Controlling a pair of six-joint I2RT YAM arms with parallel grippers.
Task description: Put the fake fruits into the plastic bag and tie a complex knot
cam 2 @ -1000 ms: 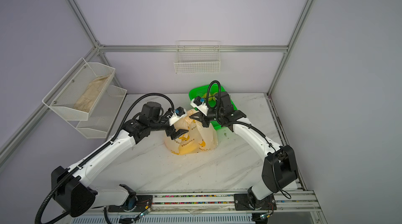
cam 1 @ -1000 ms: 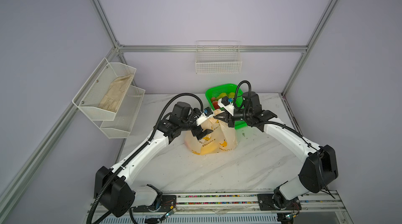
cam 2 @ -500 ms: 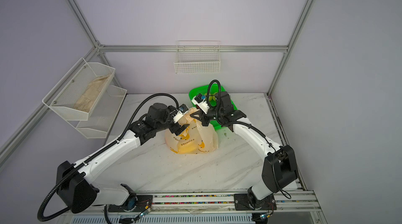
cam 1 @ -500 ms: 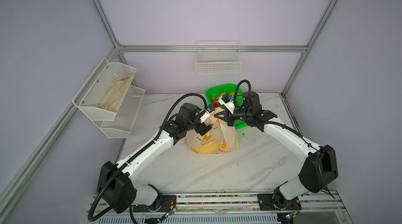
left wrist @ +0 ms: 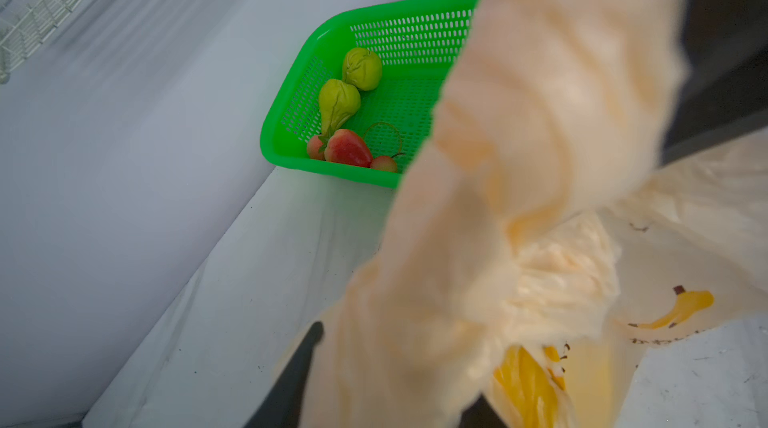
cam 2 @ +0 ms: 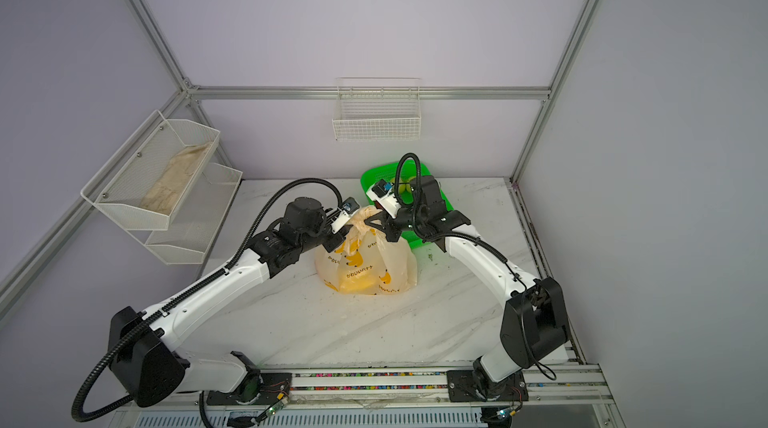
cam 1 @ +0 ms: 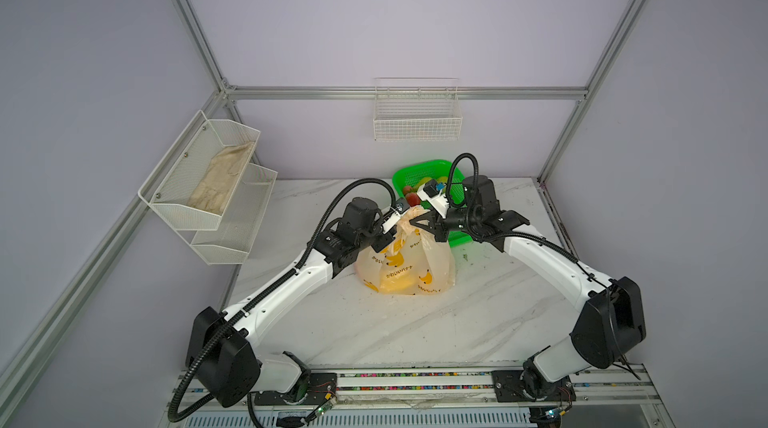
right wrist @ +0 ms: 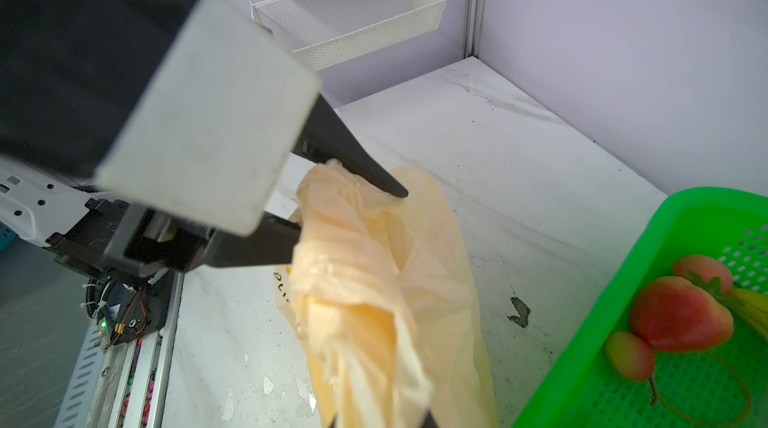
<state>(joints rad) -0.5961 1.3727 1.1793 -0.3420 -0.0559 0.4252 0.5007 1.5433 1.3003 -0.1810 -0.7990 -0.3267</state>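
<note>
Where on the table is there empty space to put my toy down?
The widest bare patch of table lies between the plastic bag and the front rail. Another is the back corner between the mesh shelves and the left arm. It is crowded at the back middle, where the right arm meets it over the bag, beside the green basket.

The left claw [right wrist: 351, 216] straddles the plastic bag's [right wrist: 374, 280] bunched handles.

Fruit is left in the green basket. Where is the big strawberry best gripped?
Probably pinch the strawberry across its wide red middle, from above: it lies on its side on the green basket floor, with a pear and small fruits crowding it.
</note>
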